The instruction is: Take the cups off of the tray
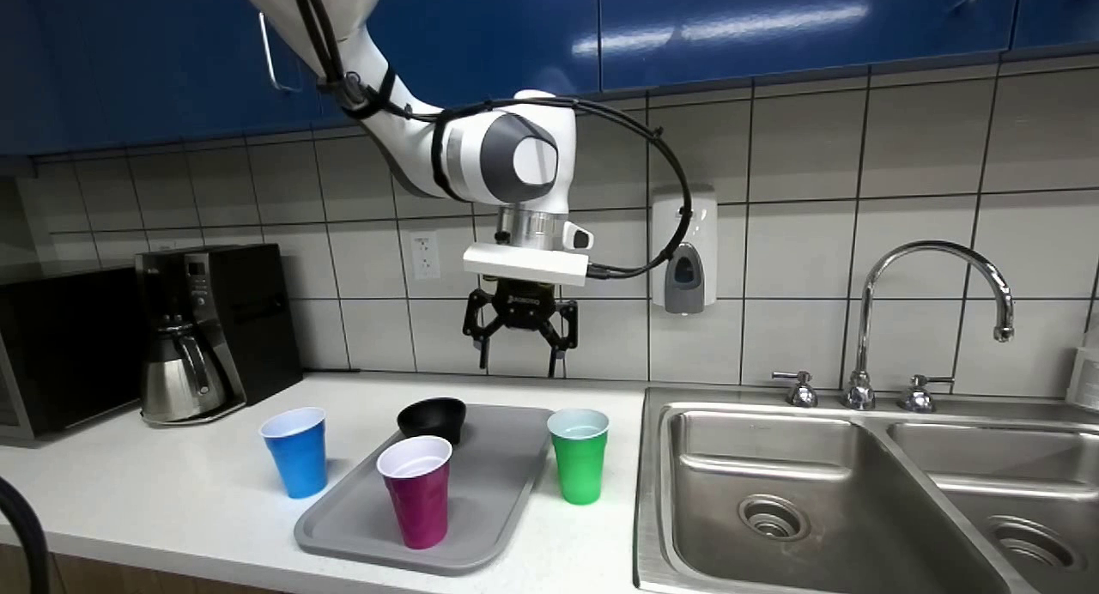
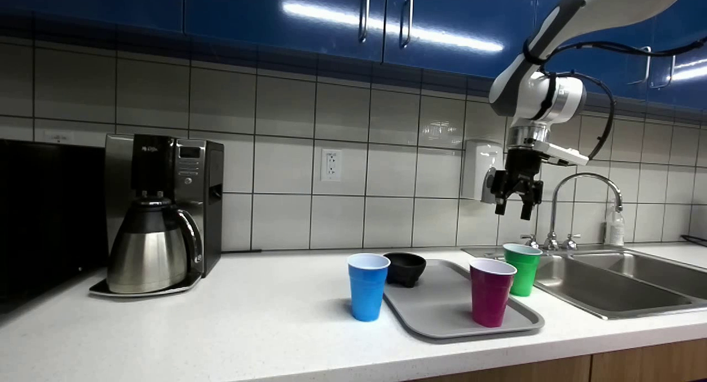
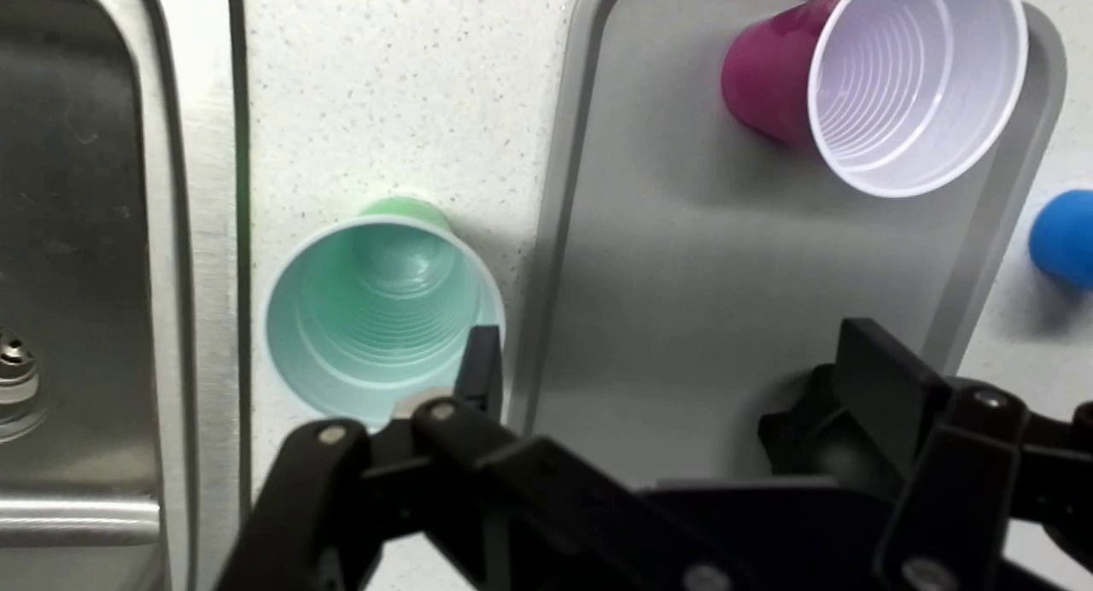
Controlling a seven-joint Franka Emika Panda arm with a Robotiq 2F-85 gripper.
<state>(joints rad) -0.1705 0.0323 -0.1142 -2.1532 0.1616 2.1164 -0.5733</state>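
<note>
The grey tray point(image 1: 494, 474) lies on the white counter. The magenta-pink cup point(image 1: 421, 500) stands upright on its front part. The black bowl point(image 2: 405, 270) sits at the tray's back; in the wrist view this bowl point(image 3: 807, 433) is partly hidden by a finger. The blue cup point(image 2: 367, 288) stands on the counter beside the tray, on the coffee maker's side. The green cup point(image 1: 579, 461) stands on the counter between tray and sink. My gripper point(image 1: 518, 366) is open and empty, high above the tray's back; its spread fingers point(image 3: 675, 343) show in the wrist view.
A steel sink point(image 1: 773, 457) with a curved faucet point(image 1: 932, 251) adjoins the counter. A coffee maker with a steel pot point(image 2: 149, 255) stands at the far left by a black box-like appliance point(image 2: 52, 222). A soap dispenser point(image 1: 684, 251) hangs on the tiled wall; blue cabinets point(image 1: 773, 27) are above.
</note>
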